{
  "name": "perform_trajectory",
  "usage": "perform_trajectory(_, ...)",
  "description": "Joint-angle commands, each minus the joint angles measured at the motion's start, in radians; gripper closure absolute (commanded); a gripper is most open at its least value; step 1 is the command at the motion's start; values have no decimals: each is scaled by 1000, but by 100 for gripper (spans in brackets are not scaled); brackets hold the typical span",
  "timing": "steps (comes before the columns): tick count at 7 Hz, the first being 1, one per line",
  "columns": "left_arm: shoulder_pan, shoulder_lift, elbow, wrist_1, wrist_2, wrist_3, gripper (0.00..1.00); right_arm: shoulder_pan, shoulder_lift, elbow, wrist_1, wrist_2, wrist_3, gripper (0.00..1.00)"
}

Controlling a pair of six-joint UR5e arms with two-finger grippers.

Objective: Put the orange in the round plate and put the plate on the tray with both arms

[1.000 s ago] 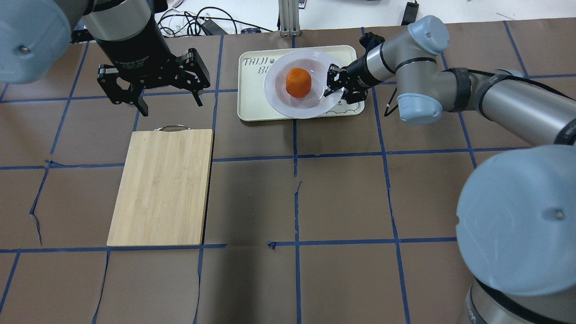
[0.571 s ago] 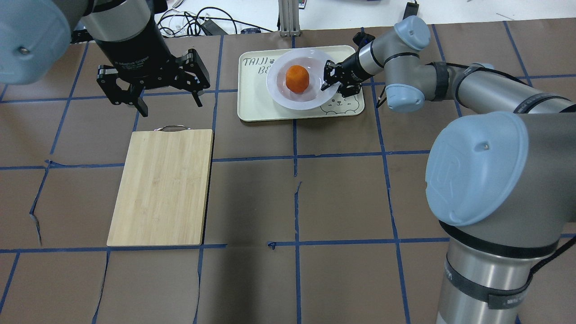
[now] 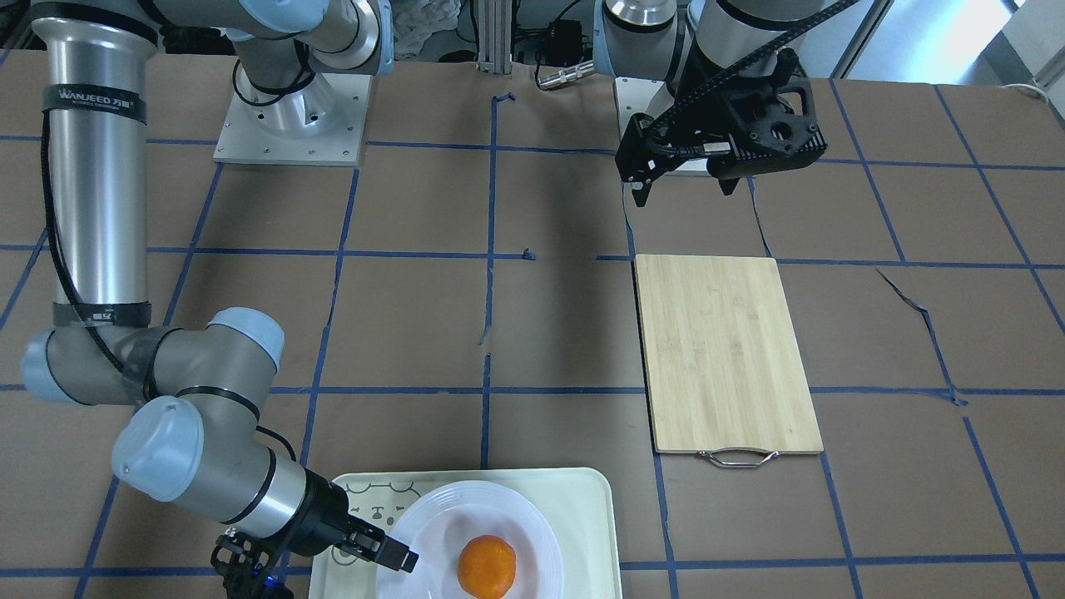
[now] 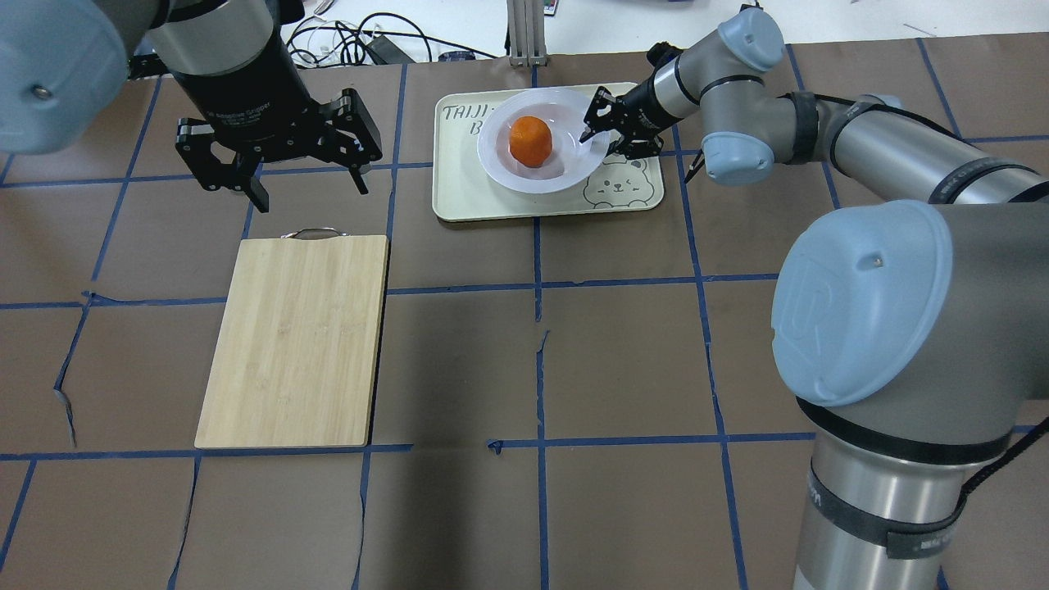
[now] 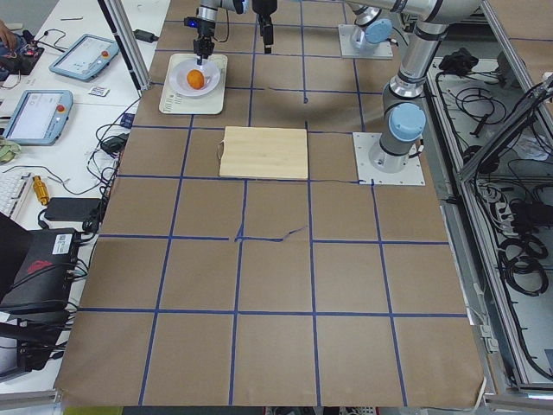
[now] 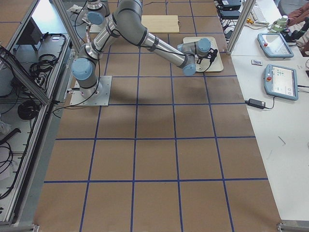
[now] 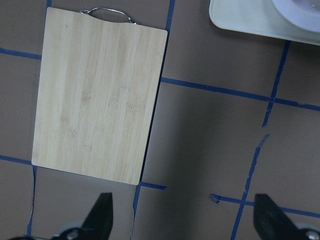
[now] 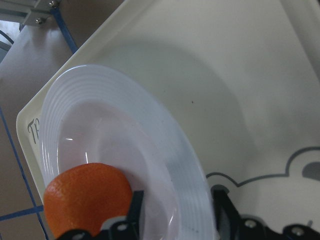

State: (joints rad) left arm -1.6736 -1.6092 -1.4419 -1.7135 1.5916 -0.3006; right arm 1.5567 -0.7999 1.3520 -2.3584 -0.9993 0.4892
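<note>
The orange (image 4: 530, 141) lies in the well of the white round plate (image 4: 567, 170). That plate rests on the pale tray (image 4: 463, 201), throwing a shadow on it in the right wrist view. My right gripper (image 4: 592, 131) is opening at the plate's right rim. In the right wrist view the ridged rim (image 8: 165, 140) passes between the black fingers (image 8: 134, 207), with the orange (image 8: 87, 197) close beside them. My left gripper (image 4: 312, 193) hovers open and empty over the bare table, left of the tray. The front-facing view shows the orange (image 3: 487, 566), plate (image 3: 466, 499) and right gripper (image 3: 403, 559) at the bottom edge.
A bamboo cutting board (image 4: 295, 340) with a metal handle lies below the left gripper. A bear face (image 4: 613, 190) is drawn on the tray's near right corner. Cables (image 4: 361, 41) lie beyond the table's far edge. Tablets and tools sit on a side bench (image 5: 52, 95).
My right gripper has carried the plate with the orange farther over the tray, toward the far left, uncovering the bear face. The left arm has not moved.
</note>
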Motion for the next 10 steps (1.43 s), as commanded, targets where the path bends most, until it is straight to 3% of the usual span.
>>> perform_trajectory(1, 0, 0, 0, 0, -1, 0, 0, -6, -38, -59, 172, -162, -202, 0)
perform_trajectory(2, 0, 0, 0, 0, -1, -2, 0, -12, -65, -65, 220, -296, -312, 0)
perform_trajectory(4, 0, 0, 0, 0, -1, 0, 0, -14, -175, -77, 405, -372, -412, 0)
perform_trajectory(6, 0, 0, 0, 0, -1, 0, 0, -10, -342, -35, 626, -539, -470, 0)
perform_trajectory(8, 0, 0, 0, 0, -1, 0, 0, 3, -512, 74, 671, -568, -486, 0)
perform_trajectory(10, 0, 0, 0, 0, -1, 0, 0, 5, -622, 194, 590, -576, -573, 0)
